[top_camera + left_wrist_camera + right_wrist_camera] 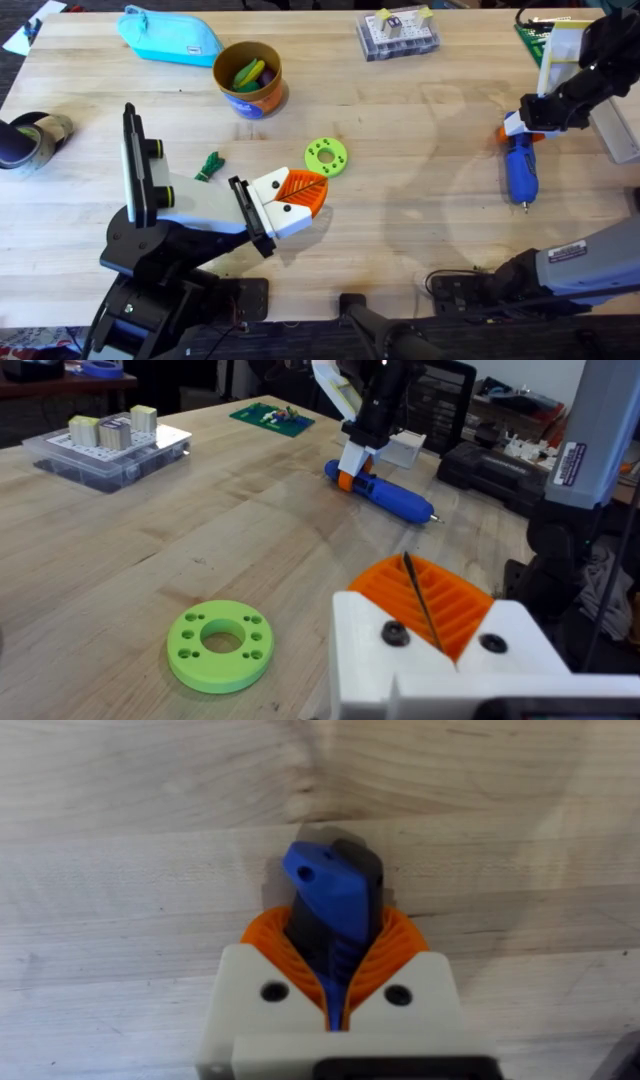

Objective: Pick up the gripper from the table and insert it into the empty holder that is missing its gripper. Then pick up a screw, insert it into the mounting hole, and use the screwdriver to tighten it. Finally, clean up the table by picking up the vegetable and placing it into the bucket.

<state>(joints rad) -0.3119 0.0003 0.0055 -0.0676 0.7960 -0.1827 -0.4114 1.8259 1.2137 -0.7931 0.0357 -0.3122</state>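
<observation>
Right gripper (335,1010) pinching screwdriver (520,170) at 3 o'clock. Left gripper (440,625) pads pressed together, near table middle. Slanted grip; screwdriver could slip, drop.

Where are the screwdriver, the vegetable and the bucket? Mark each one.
screwdriver (520,172): overhead view, on the blue body lying on the table.
vegetable (209,165): overhead view, on the dark-green leafy piece.
bucket (262,99): overhead view, on the outer wall by the label.
</observation>
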